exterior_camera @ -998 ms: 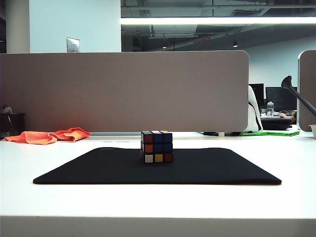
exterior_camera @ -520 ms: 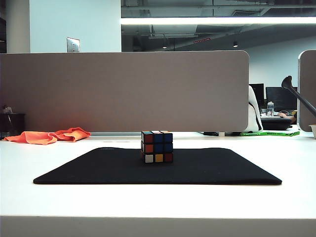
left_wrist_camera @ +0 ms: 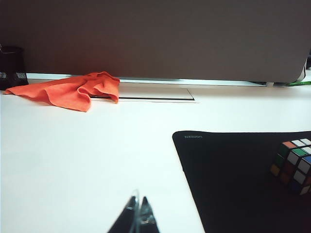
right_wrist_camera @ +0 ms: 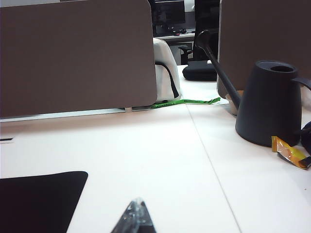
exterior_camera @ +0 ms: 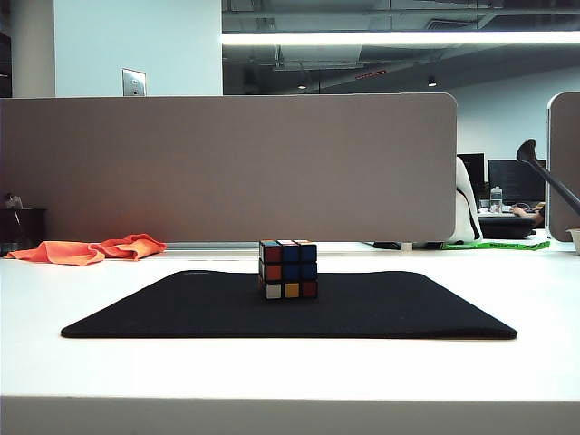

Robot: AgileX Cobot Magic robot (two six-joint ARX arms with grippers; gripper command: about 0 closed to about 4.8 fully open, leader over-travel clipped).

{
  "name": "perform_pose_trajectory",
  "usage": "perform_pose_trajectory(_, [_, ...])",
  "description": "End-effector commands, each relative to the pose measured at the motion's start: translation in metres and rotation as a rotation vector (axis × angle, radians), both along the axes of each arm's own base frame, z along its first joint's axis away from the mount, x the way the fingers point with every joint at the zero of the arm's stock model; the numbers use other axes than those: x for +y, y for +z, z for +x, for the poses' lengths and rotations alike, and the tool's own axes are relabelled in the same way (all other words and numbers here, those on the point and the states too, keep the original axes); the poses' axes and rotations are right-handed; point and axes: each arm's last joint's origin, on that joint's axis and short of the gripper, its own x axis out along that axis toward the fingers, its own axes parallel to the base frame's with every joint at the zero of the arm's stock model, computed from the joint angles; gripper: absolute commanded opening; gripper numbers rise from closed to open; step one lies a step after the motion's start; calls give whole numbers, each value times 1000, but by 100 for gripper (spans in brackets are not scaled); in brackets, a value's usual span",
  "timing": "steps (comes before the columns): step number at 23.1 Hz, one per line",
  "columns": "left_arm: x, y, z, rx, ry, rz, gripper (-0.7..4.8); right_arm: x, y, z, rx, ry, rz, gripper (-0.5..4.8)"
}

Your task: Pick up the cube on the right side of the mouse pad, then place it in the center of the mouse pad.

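The cube (exterior_camera: 288,269), black-framed with coloured stickers, stands near the middle of the black mouse pad (exterior_camera: 181,313), toward its far edge. In the left wrist view the cube (left_wrist_camera: 292,166) sits on the mouse pad (left_wrist_camera: 233,179) well off to the side of my left gripper (left_wrist_camera: 138,200), which is shut and empty over bare white table. My right gripper (right_wrist_camera: 136,201) is shut and empty too, over white table beside a corner of the mouse pad (right_wrist_camera: 34,199). Neither gripper shows in the exterior view.
An orange cloth (exterior_camera: 91,248) lies at the table's back left, before a grey partition (exterior_camera: 227,168). A black watering can (right_wrist_camera: 267,102) and a yellow wrapper (right_wrist_camera: 290,152) sit on the table's right side.
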Motion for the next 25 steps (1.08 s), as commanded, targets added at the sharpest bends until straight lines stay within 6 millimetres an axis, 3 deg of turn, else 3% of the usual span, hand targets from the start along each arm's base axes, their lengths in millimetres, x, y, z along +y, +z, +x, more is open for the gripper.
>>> perform_pose_trajectory(1, [0, 2, 0, -10, -2, -2, -6, 0, -2, -2, -20, 0, 40, -5])
perform_pose_trajectory(25, [0, 2, 0, -9, -5, -2, -6, 0, -40, 9, 38, 16, 32, -5])
